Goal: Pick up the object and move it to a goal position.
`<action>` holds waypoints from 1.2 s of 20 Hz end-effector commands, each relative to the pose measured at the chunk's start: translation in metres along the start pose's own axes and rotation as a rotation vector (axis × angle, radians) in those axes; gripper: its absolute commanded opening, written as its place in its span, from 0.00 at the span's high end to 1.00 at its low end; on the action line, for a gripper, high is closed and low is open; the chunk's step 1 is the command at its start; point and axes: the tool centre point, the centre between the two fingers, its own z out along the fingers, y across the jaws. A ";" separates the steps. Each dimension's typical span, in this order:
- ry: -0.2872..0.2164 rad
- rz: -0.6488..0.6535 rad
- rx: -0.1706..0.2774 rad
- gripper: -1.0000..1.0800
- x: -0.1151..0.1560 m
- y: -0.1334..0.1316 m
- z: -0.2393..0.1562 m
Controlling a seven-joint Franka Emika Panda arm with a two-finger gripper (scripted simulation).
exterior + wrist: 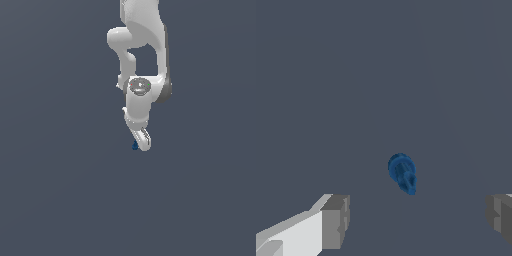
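**Approach over the blob, nothing gripped**

Nearest in wrist view: gripper point(416, 220) spread wide, grey pads point(336, 221) well apart, nothing between them; likely held wide to straddle the target. Just beyond, dark blue object point(402, 173) lying on the flat grey floor point(316, 75), roughly centred between the fingers but ahead of them, untouched. In exterior view, object point(134, 146) peeking beside the gripper tip point(144, 142).

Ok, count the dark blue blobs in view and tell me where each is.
1. The dark blue blob lies on the grey floor, between the open gripper fingers, touching neither. None looks hidden elsewhere.
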 end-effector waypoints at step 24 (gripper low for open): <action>0.000 0.005 0.000 1.00 0.000 0.000 0.050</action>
